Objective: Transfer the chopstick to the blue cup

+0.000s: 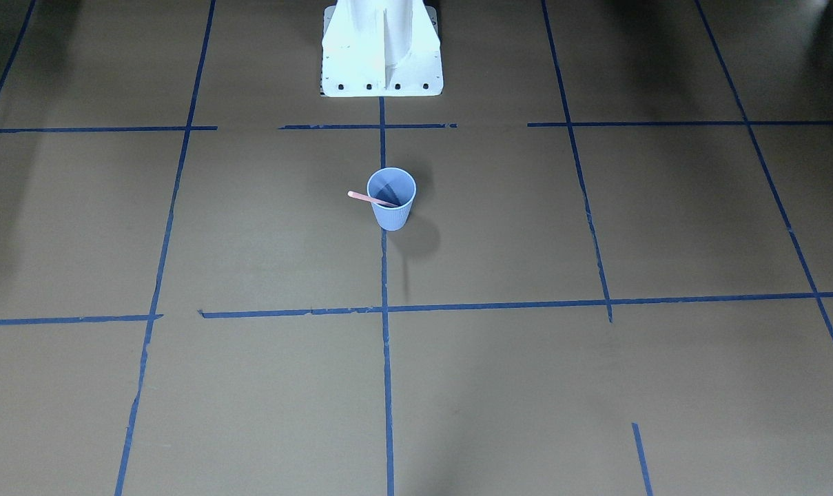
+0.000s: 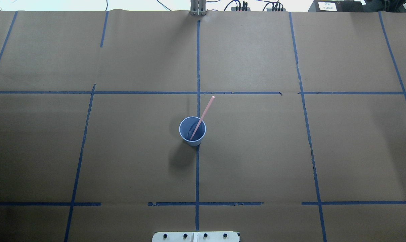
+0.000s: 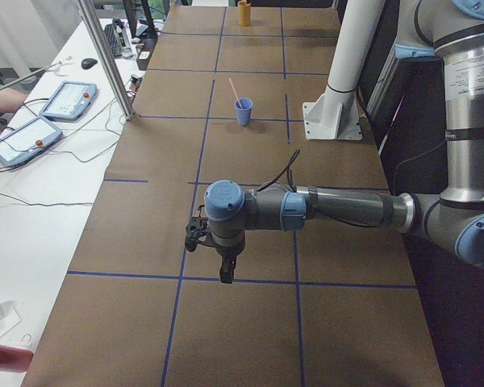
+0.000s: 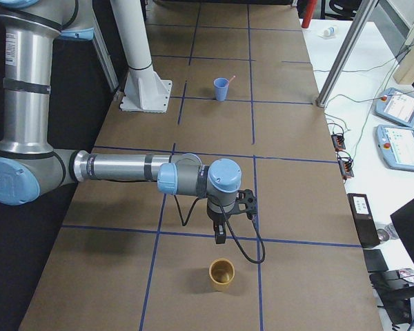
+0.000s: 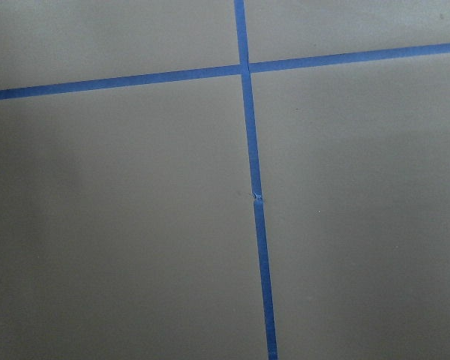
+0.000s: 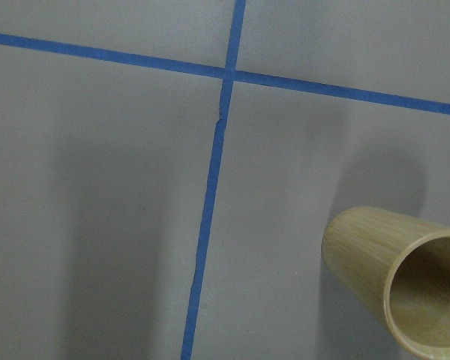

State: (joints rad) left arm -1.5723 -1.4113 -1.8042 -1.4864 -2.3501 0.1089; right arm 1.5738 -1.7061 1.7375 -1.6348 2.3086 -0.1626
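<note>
Presently, we are looking at the left gripper (image 3: 226, 276) hanging from its outstretched arm, pointing down over the table (image 2: 256, 151) near its left end. Only the side camera is showing it, so we cannot tell whether its fingers are spread or pressed together. Its wrist camera is taking in nothing but brown paper and a crossing of blue tape lines (image 5: 245, 70).

We are finding the right gripper (image 4: 220, 238) in a matching pose near the table's right end, pointing down above a tape line. Again we cannot tell how its fingers are standing. A tan bamboo cup (image 4: 221, 274) is standing upright just beside it, nearer the right end, and we are seeing no contact between them.

Well apart from both grippers, the blue cup (image 2: 192, 131) is standing upright about the middle of the table, on the centre tape line. The chopstick (image 2: 203, 116) is sitting in it, its lower end down inside and its shaft leaning on the rim. Its upper end is sticking out toward the table's far edge and slightly toward the right end.

A white pedestal (image 1: 382, 48) is rising at the robot's edge, in line with the cup.
</note>
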